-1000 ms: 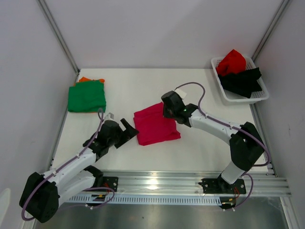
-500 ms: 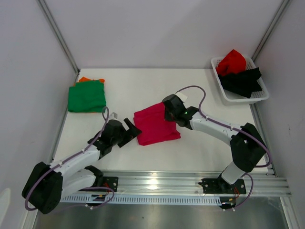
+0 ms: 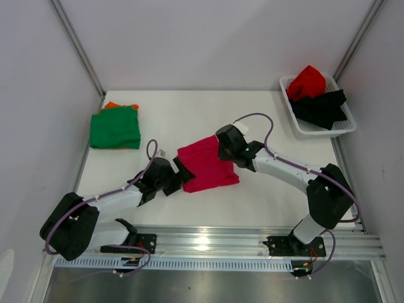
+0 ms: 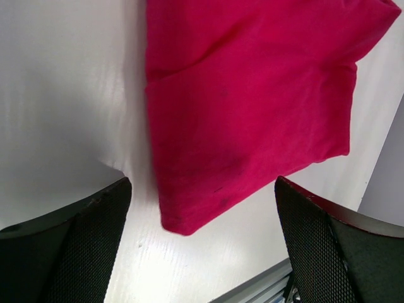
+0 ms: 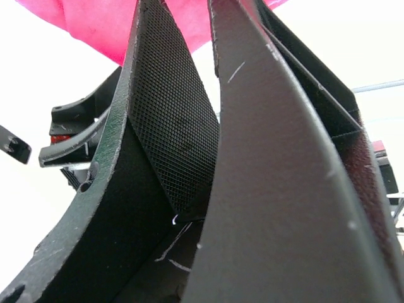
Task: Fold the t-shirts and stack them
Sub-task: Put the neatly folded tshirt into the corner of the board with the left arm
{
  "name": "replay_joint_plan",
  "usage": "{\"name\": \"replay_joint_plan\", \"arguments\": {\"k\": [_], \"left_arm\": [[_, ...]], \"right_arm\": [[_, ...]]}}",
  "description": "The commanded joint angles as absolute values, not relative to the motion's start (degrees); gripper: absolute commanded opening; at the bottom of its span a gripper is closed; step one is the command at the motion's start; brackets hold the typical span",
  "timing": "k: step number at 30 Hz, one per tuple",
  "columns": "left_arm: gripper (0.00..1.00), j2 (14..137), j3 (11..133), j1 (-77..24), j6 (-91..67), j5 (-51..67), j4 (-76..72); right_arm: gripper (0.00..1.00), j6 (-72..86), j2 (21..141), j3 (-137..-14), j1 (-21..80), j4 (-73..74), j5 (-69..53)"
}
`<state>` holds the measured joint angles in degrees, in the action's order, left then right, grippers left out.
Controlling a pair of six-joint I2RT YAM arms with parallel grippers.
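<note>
Bright even light, glare on table point(image 4: 69, 82); right wrist bg overexposed.

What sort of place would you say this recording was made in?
Probably a robotics lab test cell, not a home: a white table walled in by plain white panels, the left arm and right arm bolted to an aluminium rail, and a folded green t-shirt set out as a practice item.

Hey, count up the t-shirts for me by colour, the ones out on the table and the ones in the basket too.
Magenta-pink cloth t-shirt: 1
Green cloth t-shirt: 1
Orange cloth t-shirt, peeking out from under the green one: 1
Red cloth t-shirt: 1
Black cloth t-shirt: 1
Total: 5
</note>
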<state>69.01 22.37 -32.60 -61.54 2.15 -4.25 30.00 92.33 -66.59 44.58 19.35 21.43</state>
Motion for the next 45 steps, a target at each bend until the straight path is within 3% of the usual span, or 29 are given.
{"name": "replay_joint_plan", "arguments": {"k": [1,8,11,12,15,18,27,32,33,35,45], "left_arm": [[0.97,72.1,25.1,-33.5,-62.1,3.0,-6.4],[0.97,77.5,26.8,-35.0,-62.8,4.0,-9.1],[0.92,79.5,26.9,-35.3,-62.7,4.8,-10.2],[0.77,79.9,26.7,-35.4,-62.6,5.0,-11.3],[0.49,80.7,26.5,-35.4,-61.9,6.1,-12.9],[0.35,80.9,26.5,-35.4,-61.0,6.8,-13.7],[0.34,79.8,27.8,-35.3,-59.2,5.1,-10.6],[0.33,77.4,35.5,-35.3,-52.4,0.3,-1.2],[0.28,77.1,36.3,-35.2,-51.5,-1.7,1.6],[0.01,76.3,38.2,-35.2,-49.7,-3.5,3.1],[0.01,76.0,37.7,-34.9,-48.3,-5.4,4.2]], "right_arm": [[0.38,30.1,89.4,-66.4,44.8,19.7,22.5],[0.38,30.1,88.7,-66.2,44.6,20.1,23.1],[0.38,30.1,88.4,-65.7,44.6,20.5,23.4],[0.38,30.1,88.3,-65.7,44.5,20.5,23.5],[0.38,30.2,87.6,-65.0,44.1,20.4,23.5],[0.38,30.2,87.1,-64.2,43.9,20.1,23.6],[0.38,30.2,86.8,-63.6,43.5,19.7,23.1],[0.38,30.2,86.6,-63.3,43.3,19.3,23.1],[0.39,30.2,86.4,-63.3,43.2,19.4,23.0],[0.38,30.2,85.9,-63.0,43.2,19.3,23.1],[0.38,30.1,83.8,-61.6,42.1,18.7,23.0]]}}
